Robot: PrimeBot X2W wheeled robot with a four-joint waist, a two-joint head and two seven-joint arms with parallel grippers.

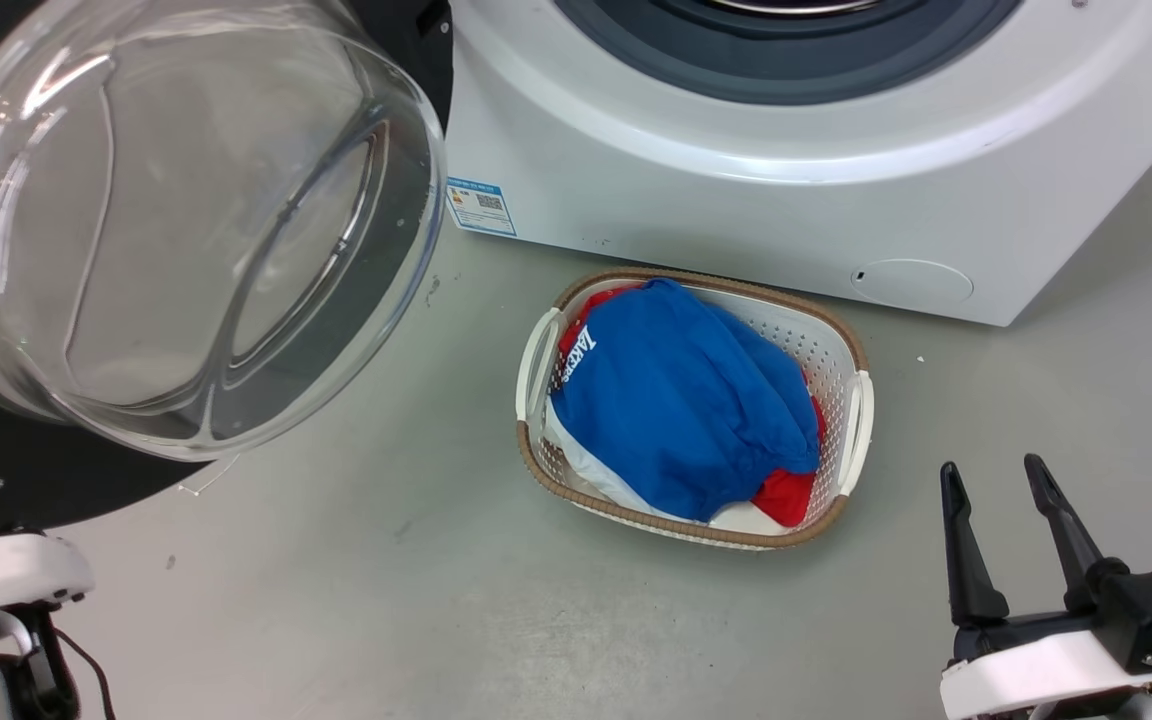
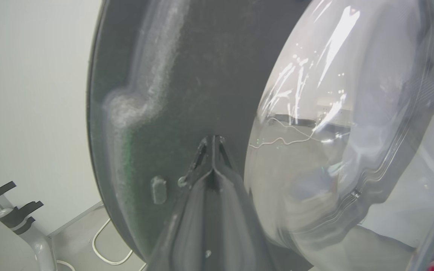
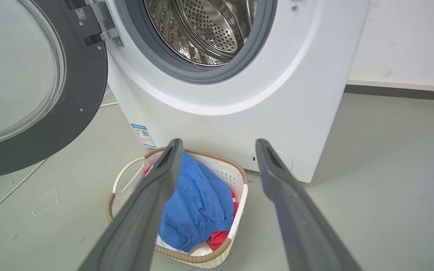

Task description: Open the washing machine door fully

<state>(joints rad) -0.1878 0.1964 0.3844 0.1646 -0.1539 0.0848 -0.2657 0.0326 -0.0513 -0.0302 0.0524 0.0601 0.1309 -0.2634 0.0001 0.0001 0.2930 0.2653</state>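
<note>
Head view: the door [image 1: 186, 220] sits upper left, its glass bulging toward you; the washer [image 1: 736, 200] runs along the top, a basket [image 1: 841, 340] lies centre, and your right gripper [image 1: 993, 468] at lower right is spread wide, holding nothing. Left wrist view: your left gripper [image 2: 213, 141] is pinched closed, tips at the door's black ring beside the glass. Right wrist view: the door hangs swung out at upper left.
</note>
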